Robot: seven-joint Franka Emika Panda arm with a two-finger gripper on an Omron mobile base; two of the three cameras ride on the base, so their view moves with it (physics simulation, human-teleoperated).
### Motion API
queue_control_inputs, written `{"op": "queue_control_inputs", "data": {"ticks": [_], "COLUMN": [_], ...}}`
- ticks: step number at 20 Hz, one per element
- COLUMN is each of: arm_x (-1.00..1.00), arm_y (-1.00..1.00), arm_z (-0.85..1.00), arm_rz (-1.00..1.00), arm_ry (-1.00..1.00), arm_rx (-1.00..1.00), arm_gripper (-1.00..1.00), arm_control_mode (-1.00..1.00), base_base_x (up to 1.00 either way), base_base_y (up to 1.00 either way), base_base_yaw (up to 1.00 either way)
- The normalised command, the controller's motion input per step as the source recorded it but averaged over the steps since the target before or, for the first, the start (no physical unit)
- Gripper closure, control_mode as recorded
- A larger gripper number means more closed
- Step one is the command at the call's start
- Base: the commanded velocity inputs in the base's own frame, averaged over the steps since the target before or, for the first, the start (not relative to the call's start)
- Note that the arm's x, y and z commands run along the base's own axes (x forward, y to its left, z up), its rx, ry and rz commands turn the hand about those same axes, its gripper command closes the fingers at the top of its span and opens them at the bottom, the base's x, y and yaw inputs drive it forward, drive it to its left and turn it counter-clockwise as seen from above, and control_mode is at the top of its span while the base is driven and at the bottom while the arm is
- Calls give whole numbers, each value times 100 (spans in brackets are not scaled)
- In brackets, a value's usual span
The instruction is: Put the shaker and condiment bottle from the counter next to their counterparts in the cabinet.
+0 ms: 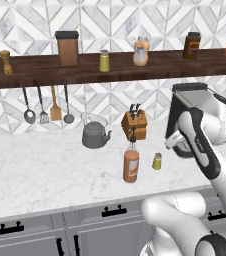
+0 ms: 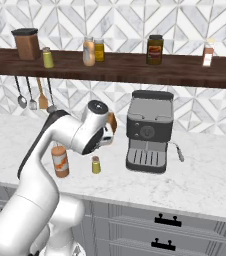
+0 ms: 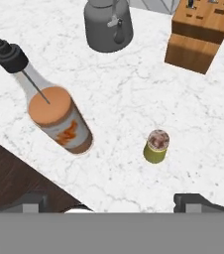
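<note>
Both task items stand upright on the counter (image 1: 45, 170), well apart from the cabinet (image 1: 85, 70) above. The condiment bottle (image 1: 131, 165) is at centre; the shaker (image 1: 157, 161) stands near it at 3 o'clock in the left base view. A grey kettle (image 1: 94, 132) and a wooden knife block (image 1: 134, 125) sit behind them towards the wall.

The gripper (image 3: 111, 201) hangs above the counter with its jaws spread wide and nothing between them. In the hand view the shaker (image 3: 156, 146) lies at roughly 1 o'clock from the finger tips and the bottle (image 3: 57, 119) at 10 o'clock.

On the cabinet, the matching shaker (image 1: 104, 60) and the squat orange bottle (image 1: 141, 51) stand near one another, with free shelf beside each.

Handling judgement: the shaker looks light, rigid and smooth-sided; a hold across the yellow-green body below the cap seems safest. It is short, so the tips must come low. The bottle is probably glass, heavier and top-tall, likely to tip if nudged; the labelled body is the better hold, not the narrow neck or pourer.
</note>
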Motion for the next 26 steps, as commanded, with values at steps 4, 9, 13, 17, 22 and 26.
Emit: {"op": "queue_control_inputs", "data": {"ticks": [4,9,13,17,22,26], "arm_x": [3,0,3,27,12,0], "arm_y": [5,23,43,4,0,2], "arm_z": [1,-11,-21,0,0,24], "arm_rz": [2,6,16,12,16,19], "arm_ry": [-11,-16,-9,0,-1,-6], "arm_rx": [2,0,7,16,13,2], "arm_gripper": [-100,-100,-100,-100,-100,-100], "arm_control_mode": [-100,-100,-100,-100,-100,-100], "base_base_x": [0,0,0,0,0,0], "base_base_y": [0,0,0,0,0,0], "base_base_yaw": [0,0,0,0,0,0]}}
